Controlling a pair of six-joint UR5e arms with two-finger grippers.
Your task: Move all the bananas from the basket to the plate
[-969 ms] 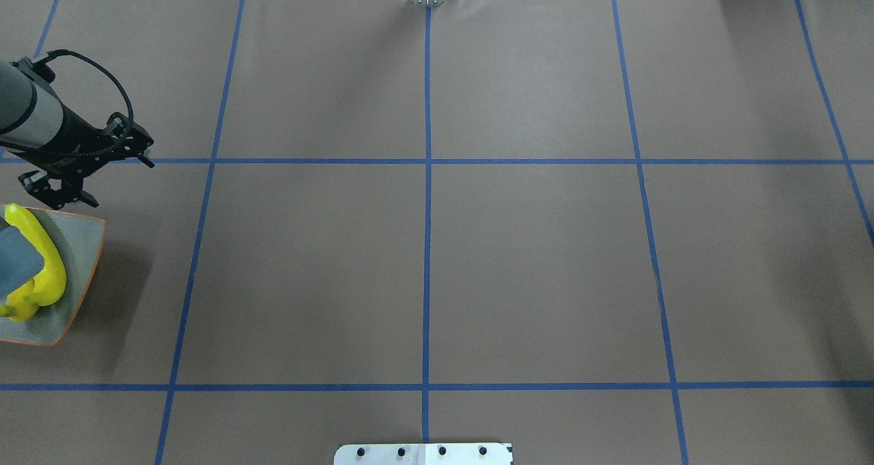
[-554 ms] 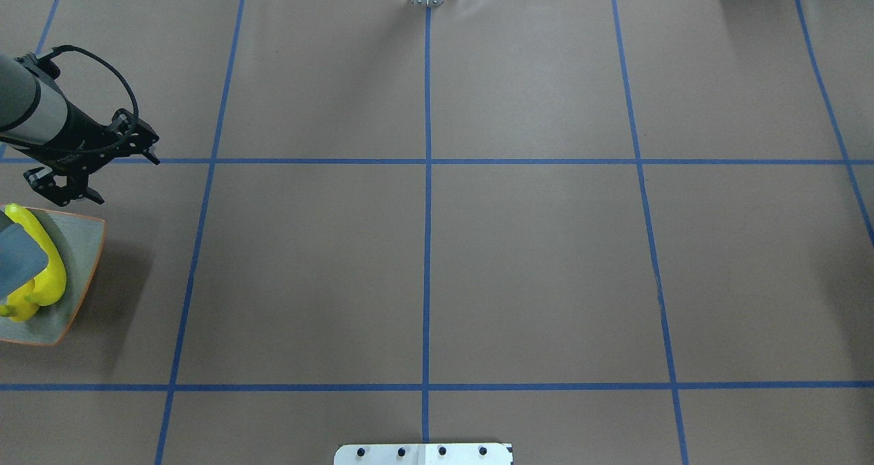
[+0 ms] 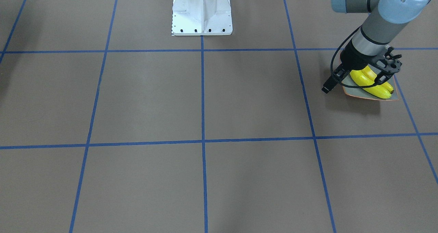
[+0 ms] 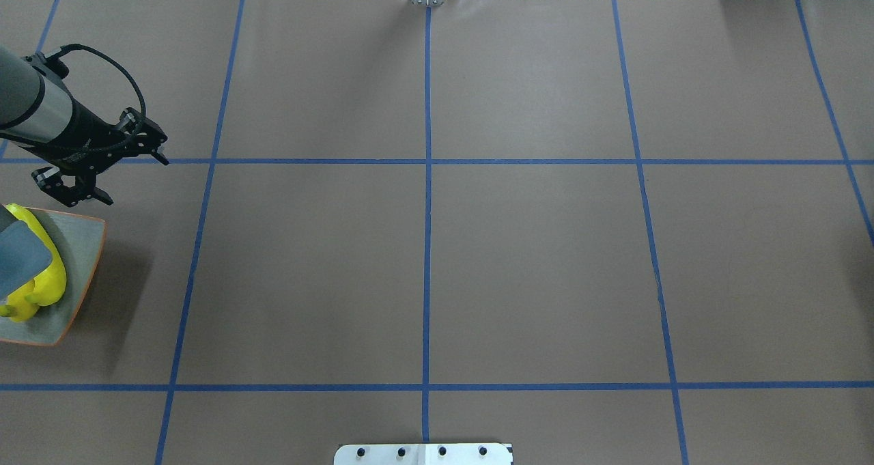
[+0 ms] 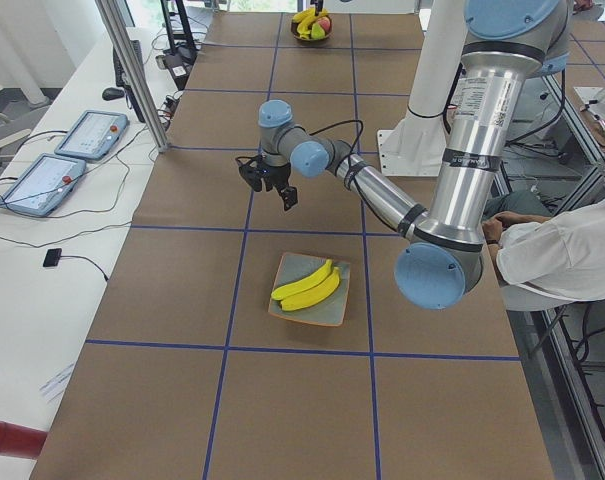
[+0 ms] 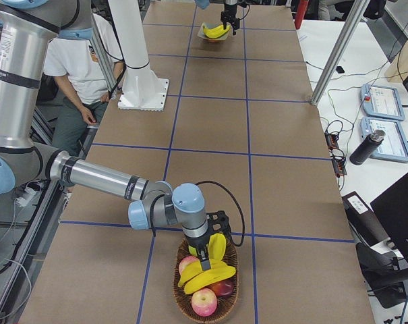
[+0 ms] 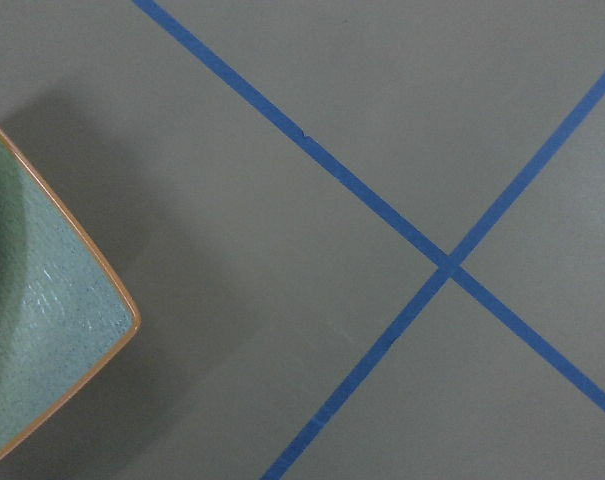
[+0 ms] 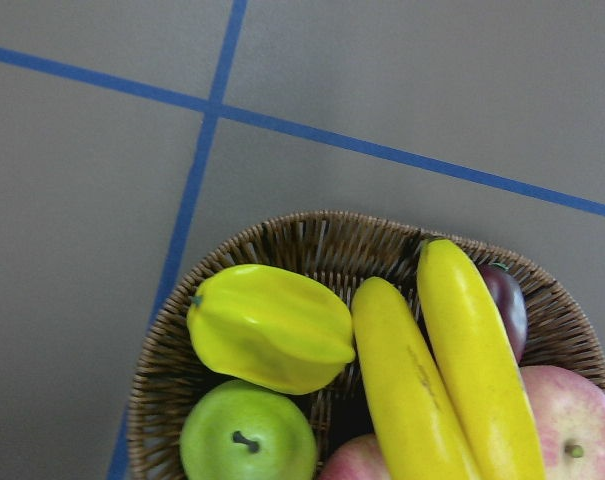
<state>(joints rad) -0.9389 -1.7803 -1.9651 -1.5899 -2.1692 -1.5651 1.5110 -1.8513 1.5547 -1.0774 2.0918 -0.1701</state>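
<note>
Two bananas lie on the grey-green plate at the table's left end; they also show in the overhead view on the plate, partly behind my arm. My left gripper is open and empty, above the table just beyond the plate's far edge. Two more bananas lie in the wicker basket. My right gripper hangs over the basket, right at the bananas. I cannot tell whether it is open or shut.
The basket also holds a starfruit, a green apple, red apples and a plum. The white robot base stands mid-table. A seated person is beside the table, and tablets lie on the side bench.
My left gripper has moved a little farther from the plate, up and to the right in the overhead view, still open. The bananas on the plate have not moved.
</note>
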